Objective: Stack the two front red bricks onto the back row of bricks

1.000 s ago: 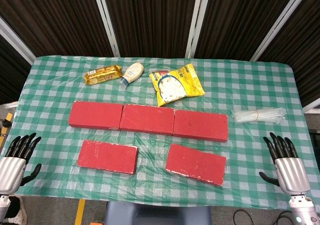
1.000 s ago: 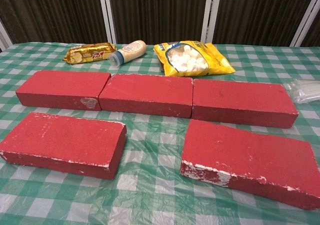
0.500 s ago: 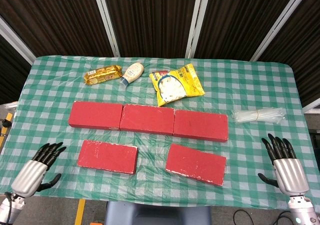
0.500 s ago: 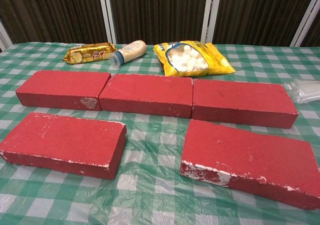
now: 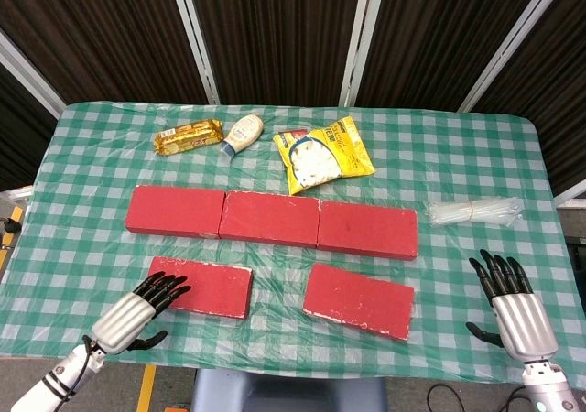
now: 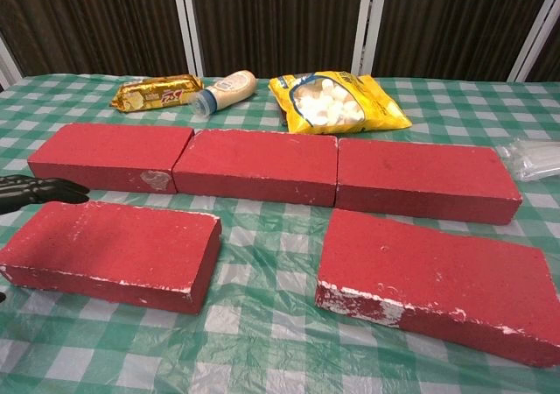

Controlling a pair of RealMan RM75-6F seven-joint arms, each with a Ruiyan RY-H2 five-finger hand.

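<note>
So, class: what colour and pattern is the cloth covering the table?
The tablecloth is green-and-white check, seen whole in the head view.

I see a glossy plastic tablecloth (image 5: 458, 156) in green and white check, wrinkled and catching the light. The front left brick (image 6: 109, 249) and front right brick (image 6: 437, 280) look matt and rough, red paint chipped white along the edges; the back row of bricks (image 6: 271, 171) has the same dull, grainy finish. My left hand (image 5: 137, 309) and right hand (image 5: 513, 302) show ribbed silvery metal-look backs with black matt fingers (image 6: 39, 190).
</note>
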